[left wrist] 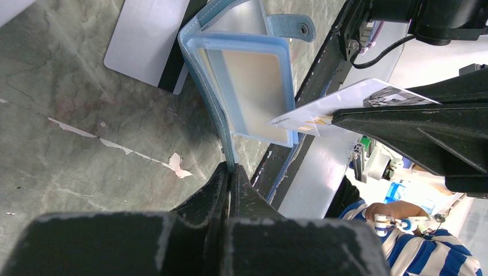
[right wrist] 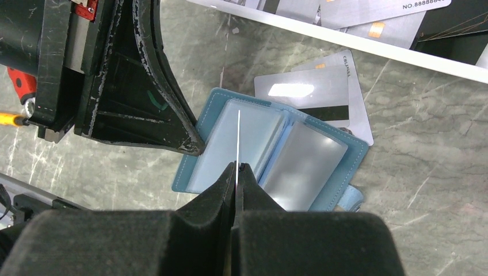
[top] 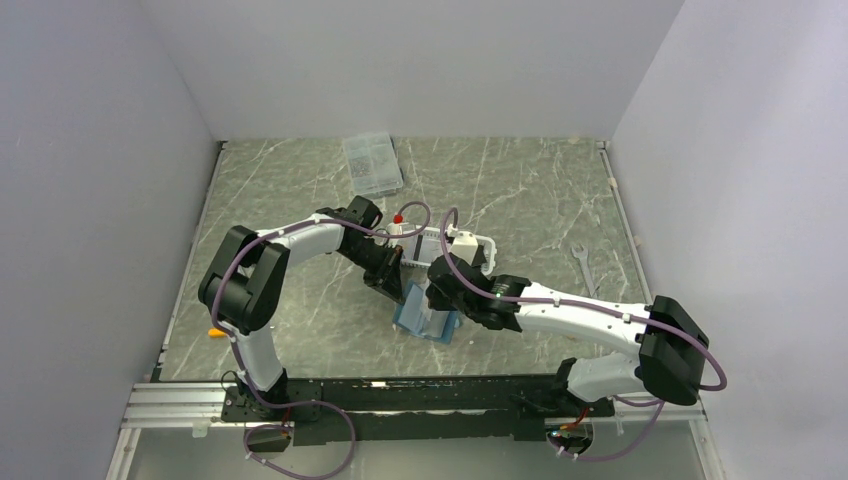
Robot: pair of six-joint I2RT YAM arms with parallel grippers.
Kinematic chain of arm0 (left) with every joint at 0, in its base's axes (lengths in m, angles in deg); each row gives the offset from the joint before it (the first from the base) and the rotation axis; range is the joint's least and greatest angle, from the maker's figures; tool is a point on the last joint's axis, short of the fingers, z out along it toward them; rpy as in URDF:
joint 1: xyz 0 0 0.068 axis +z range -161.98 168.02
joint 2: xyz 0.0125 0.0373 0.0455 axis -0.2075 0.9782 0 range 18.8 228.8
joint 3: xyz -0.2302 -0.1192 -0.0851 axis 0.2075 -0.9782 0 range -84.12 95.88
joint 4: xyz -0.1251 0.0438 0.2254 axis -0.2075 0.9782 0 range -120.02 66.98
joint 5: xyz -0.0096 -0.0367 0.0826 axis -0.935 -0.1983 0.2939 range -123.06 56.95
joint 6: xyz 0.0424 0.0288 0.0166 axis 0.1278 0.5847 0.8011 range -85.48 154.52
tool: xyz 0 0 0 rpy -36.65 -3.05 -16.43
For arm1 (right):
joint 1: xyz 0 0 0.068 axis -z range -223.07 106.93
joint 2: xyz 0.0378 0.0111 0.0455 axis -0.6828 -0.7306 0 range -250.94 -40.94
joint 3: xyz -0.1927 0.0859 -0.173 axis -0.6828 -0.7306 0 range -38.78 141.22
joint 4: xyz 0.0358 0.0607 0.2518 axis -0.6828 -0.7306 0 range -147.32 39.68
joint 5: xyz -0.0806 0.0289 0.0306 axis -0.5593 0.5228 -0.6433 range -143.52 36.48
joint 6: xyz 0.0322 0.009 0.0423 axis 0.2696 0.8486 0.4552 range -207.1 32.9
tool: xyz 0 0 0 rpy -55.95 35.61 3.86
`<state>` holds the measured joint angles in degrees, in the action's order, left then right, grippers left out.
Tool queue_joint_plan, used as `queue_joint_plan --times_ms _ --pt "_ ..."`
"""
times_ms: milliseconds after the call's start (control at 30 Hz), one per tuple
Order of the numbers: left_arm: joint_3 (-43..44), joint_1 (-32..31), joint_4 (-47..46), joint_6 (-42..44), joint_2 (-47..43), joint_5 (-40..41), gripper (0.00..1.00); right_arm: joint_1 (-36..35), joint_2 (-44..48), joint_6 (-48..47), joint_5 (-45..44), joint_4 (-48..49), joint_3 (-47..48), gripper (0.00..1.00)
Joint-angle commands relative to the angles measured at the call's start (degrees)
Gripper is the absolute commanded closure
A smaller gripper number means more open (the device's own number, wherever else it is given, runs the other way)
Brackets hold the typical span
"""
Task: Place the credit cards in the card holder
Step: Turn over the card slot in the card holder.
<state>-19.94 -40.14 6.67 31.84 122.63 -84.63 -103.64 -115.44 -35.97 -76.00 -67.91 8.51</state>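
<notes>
The teal-blue card holder (right wrist: 322,190) lies open on the table, its pale blue slots (left wrist: 247,86) facing up. My left gripper (left wrist: 231,168) is shut on the holder's cover edge. My right gripper (right wrist: 237,165) is shut on a white credit card (right wrist: 238,135), seen edge-on here, standing over the slots. In the left wrist view that card (left wrist: 334,106) has its corner at the slotted page. Two grey credit cards (right wrist: 313,92) lie on the table partly under the holder's far side. From above, the holder (top: 425,320) sits between both grippers.
A white basket (right wrist: 345,37) with more cards (right wrist: 368,14) stands just beyond the holder. A clear compartment box (top: 372,163) lies at the back, and a wrench (top: 585,265) at the right. A red-handled tool (right wrist: 20,86) shows behind the left gripper.
</notes>
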Motion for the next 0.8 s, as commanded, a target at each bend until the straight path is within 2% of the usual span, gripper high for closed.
queue_joint_plan --times_ms 0,367,567,767 --pt "0.27 0.28 -0.49 0.35 -0.04 -1.78 1.00 -0.20 0.69 -1.05 -0.68 -0.33 1.21 1.00" --pt "-0.69 0.76 -0.56 1.36 0.99 -0.81 1.00 0.14 3.73 0.73 1.21 -2.48 -3.30 1.00" --pt "-2.02 0.89 -1.58 1.97 2.25 0.31 1.00 3.96 6.81 0.06 9.68 11.54 -11.87 1.00" --pt "-4.97 1.42 -4.18 4.67 4.17 -0.07 1.00 10.68 4.86 0.85 19.93 23.87 -18.00 1.00"
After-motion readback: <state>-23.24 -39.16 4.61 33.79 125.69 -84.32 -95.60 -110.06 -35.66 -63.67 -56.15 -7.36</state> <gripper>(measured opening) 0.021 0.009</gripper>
